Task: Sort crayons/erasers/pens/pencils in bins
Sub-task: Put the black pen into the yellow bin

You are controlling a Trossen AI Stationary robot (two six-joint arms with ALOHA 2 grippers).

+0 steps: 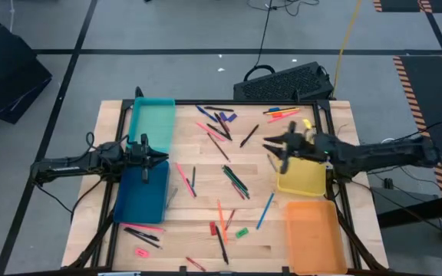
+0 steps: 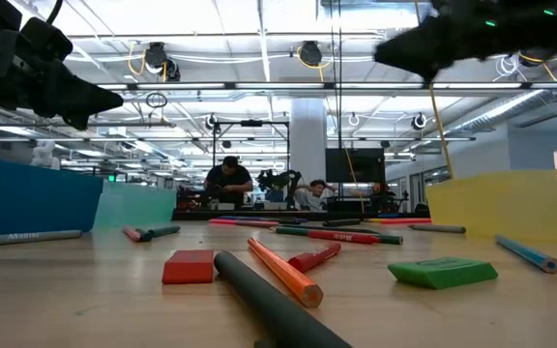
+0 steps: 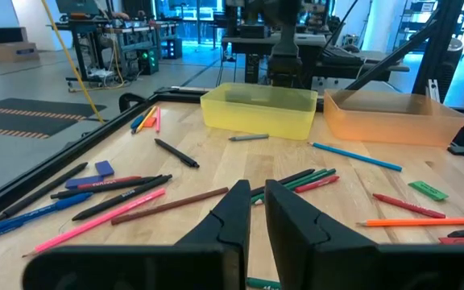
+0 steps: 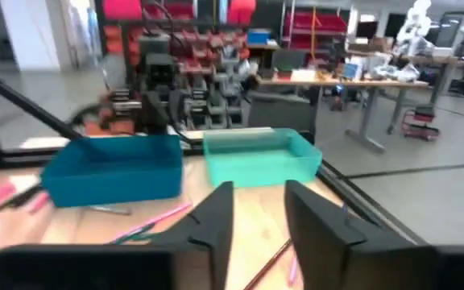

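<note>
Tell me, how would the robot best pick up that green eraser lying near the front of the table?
Probably from straight above, fingers closing across the short sides of the green eraser. It lies flat on the table, a low block with bare wood around it, so there is room for fingers. The red eraser sits apart from it.
</note>
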